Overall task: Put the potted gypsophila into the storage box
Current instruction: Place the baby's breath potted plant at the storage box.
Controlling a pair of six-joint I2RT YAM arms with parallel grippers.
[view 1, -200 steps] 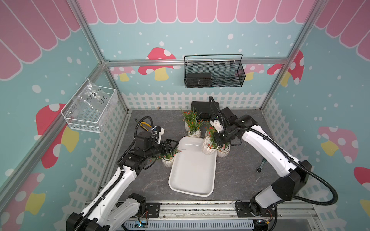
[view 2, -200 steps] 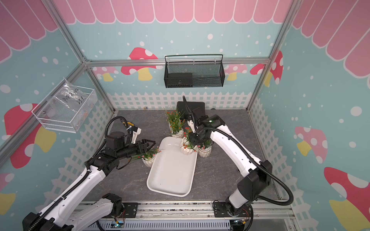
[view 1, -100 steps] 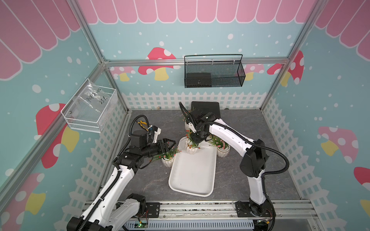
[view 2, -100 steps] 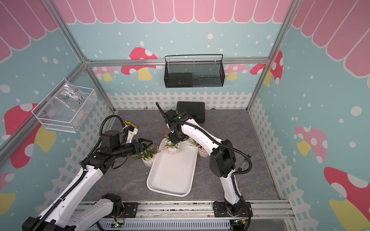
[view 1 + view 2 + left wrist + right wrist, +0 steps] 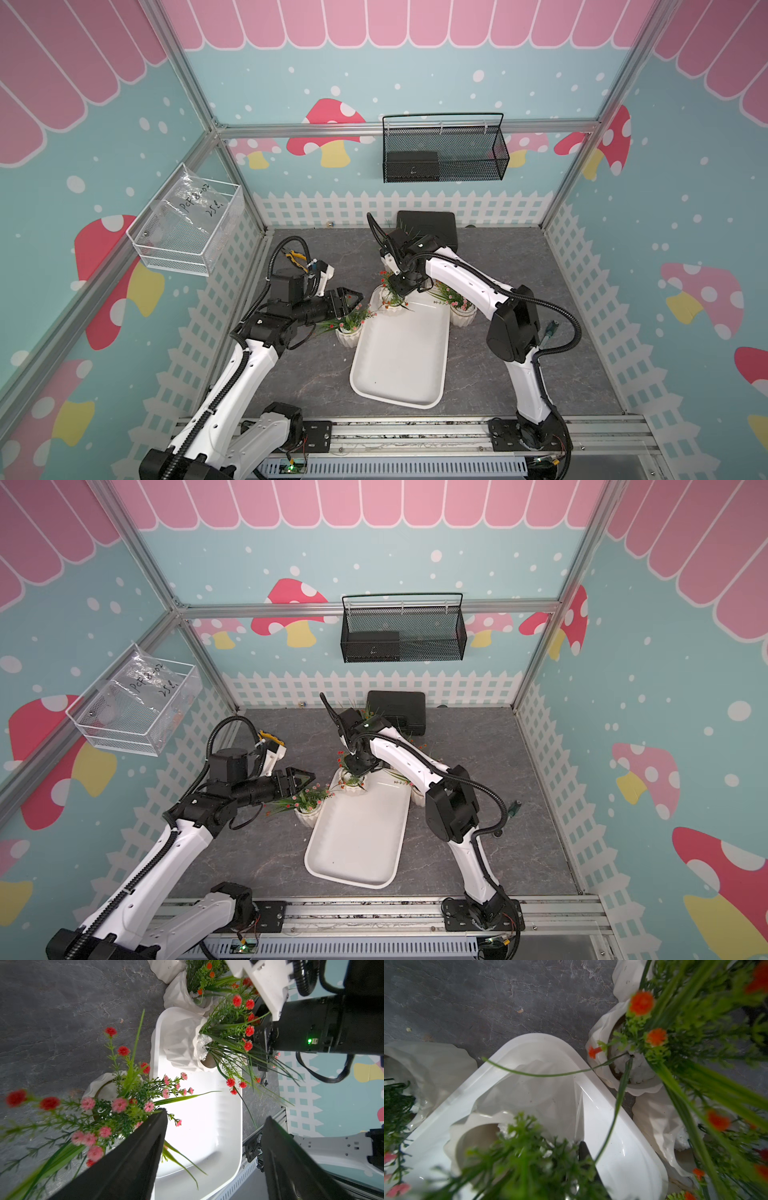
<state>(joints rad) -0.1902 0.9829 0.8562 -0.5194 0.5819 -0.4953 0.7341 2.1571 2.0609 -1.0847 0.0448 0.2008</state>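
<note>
Since a second ago, the right gripper [image 5: 402,286] has been swung to the far left corner of the storage box [image 5: 399,365], clamped on sprigs of a potted gypsophila [image 5: 388,302] set inside. Over another pot [image 5: 348,334] just outside the rim, the left gripper [image 5: 357,301] is held apart. Open grey counter [image 5: 490,374] is seen right of the box.

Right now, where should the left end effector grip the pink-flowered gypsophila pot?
Probably the stem bundle just above the rim of the pink-flowered gypsophila pot, from above on its outer side: it stands upright beside the storage box, and the open left end effector hovers there.
</note>
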